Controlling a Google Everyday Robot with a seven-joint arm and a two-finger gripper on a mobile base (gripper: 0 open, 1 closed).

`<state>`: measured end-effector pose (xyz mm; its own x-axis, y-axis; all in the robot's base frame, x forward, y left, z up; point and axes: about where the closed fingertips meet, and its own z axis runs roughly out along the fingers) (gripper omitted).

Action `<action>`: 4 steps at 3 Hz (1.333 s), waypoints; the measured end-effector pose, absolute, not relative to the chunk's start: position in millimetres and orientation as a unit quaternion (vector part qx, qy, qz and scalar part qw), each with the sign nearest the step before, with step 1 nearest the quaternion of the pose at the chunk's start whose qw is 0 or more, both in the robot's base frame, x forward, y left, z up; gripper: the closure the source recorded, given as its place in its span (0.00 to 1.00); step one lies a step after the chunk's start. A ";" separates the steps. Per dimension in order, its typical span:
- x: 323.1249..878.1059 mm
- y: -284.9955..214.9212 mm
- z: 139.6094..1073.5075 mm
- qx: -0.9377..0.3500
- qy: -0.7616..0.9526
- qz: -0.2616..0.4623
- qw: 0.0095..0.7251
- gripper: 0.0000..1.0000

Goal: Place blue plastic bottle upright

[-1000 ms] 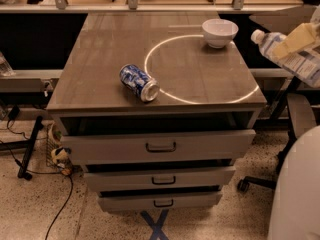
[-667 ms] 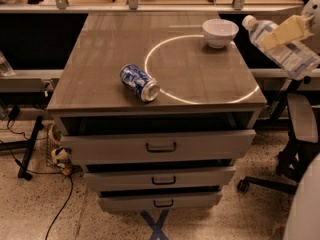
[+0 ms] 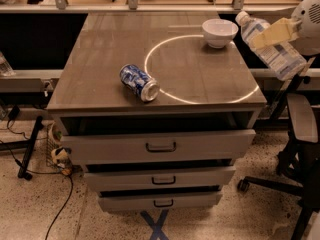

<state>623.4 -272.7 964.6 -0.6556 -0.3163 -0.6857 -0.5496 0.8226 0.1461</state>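
Observation:
The blue plastic bottle (image 3: 272,48) is clear with a white cap and a pale label. It hangs tilted in the air at the right edge of the cabinet top (image 3: 110,59), cap pointing up and to the left. My gripper (image 3: 274,33) comes in from the upper right, and its pale fingers (image 3: 270,34) are shut around the bottle's upper body. The bottle is just right of the white bowl and above the table's right edge.
A blue-and-white can (image 3: 139,82) lies on its side near the left of a bright ring (image 3: 200,69) of light on the top. A white bowl (image 3: 219,32) stands at the back right. Three drawers (image 3: 160,146) sit slightly open below. An office chair (image 3: 300,134) stands at right.
My gripper has carried the bottle left and up, from beyond the right edge toward the bowl. The can and the bowl have not moved.

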 end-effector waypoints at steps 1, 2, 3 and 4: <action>633.3 -262.4 959.6 -0.247 0.885 0.183 0.350 1.00; 655.0 -242.8 953.7 -0.255 0.858 0.204 0.396 1.00; 667.7 -232.4 951.7 -0.256 0.837 0.218 0.432 1.00; 680.3 -226.8 960.3 -0.250 0.810 0.228 0.479 1.00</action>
